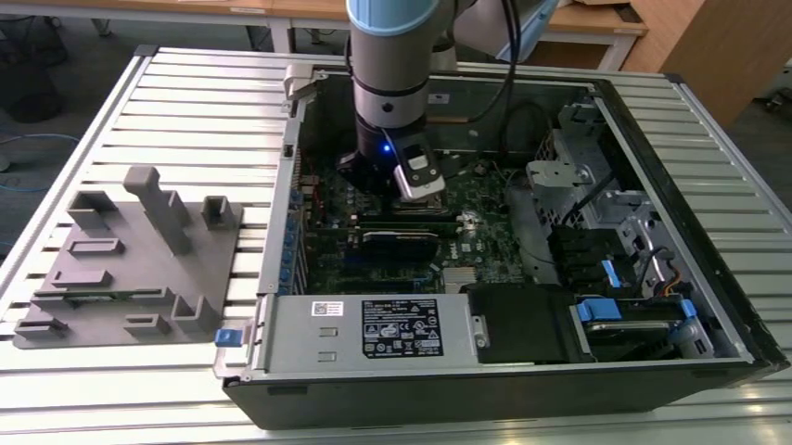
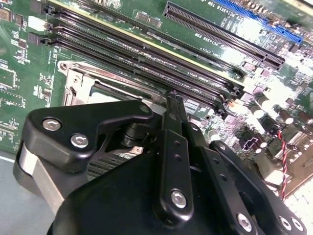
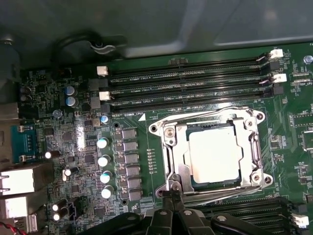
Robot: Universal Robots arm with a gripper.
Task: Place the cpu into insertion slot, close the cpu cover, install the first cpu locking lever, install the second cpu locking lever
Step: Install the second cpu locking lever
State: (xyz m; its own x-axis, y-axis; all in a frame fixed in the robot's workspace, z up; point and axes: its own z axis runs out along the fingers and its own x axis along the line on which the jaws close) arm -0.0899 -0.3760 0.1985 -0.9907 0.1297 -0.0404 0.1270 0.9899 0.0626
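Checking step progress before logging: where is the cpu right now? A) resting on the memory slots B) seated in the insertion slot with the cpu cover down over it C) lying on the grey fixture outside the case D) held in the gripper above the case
B: in the first wrist view the cpu sits in the insertion slot, framed by the cpu cover lying flat around it.

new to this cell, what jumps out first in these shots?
The arm reaching down into the open computer case, its gripper low over the motherboard. In the first wrist view the cpu sits in the insertion slot with the cpu cover closed around it, and the gripper's tips are at the socket's edge. At the exterior view's left, a grey fixture block stands on the slatted table.
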